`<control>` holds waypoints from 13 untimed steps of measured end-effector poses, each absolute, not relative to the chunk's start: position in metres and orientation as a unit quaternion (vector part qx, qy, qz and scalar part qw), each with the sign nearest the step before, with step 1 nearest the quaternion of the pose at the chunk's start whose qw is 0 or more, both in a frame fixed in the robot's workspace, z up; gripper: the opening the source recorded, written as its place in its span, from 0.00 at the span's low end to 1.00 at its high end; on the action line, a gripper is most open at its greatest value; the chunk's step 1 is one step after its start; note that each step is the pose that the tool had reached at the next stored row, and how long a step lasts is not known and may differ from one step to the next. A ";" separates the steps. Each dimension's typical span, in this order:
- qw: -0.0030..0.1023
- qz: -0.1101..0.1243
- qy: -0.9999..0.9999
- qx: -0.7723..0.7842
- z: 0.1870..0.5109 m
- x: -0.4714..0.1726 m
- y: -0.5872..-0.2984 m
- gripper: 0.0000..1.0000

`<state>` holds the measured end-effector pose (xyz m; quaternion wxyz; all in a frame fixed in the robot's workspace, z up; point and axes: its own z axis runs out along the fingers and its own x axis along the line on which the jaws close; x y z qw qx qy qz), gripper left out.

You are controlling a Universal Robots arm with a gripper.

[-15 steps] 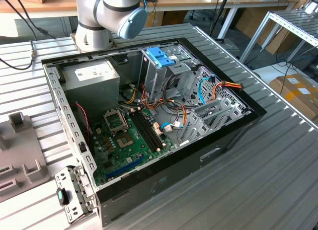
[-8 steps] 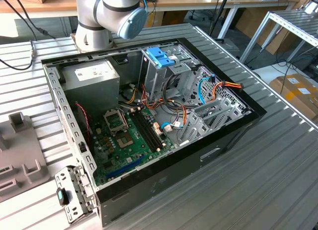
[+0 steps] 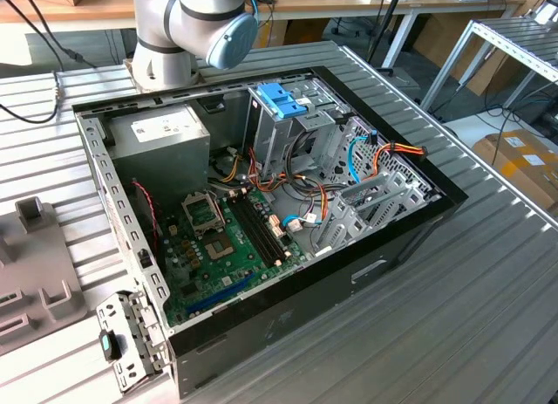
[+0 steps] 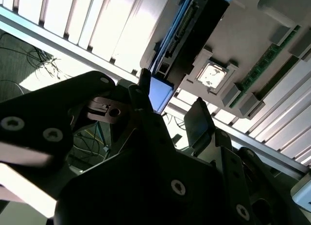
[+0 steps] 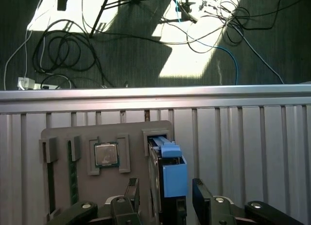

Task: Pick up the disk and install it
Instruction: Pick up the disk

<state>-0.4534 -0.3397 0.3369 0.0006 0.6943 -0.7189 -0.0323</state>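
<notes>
Gripper spread, pinching nothing. The disk stands on edge in a slot of the grey holder tray, just beside a processor chip. Its blue-railed end sits between my fingers, one by each flat face; no contact evident. Its long axis runs straight away from me, along the gap. My judgement: I'm squared up across its thickness.

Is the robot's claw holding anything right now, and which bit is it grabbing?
Nothing yet. The open gripper straddles the blue end of the disk, which stands in its grey holder, with gaps on both sides.
</notes>
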 end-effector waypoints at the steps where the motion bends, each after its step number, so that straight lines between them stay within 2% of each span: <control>1: 0.001 -0.032 -0.713 0.700 0.335 -0.454 -0.338 0.56; 13: 0.002 -0.032 -0.699 0.714 0.326 -0.457 -0.334 0.56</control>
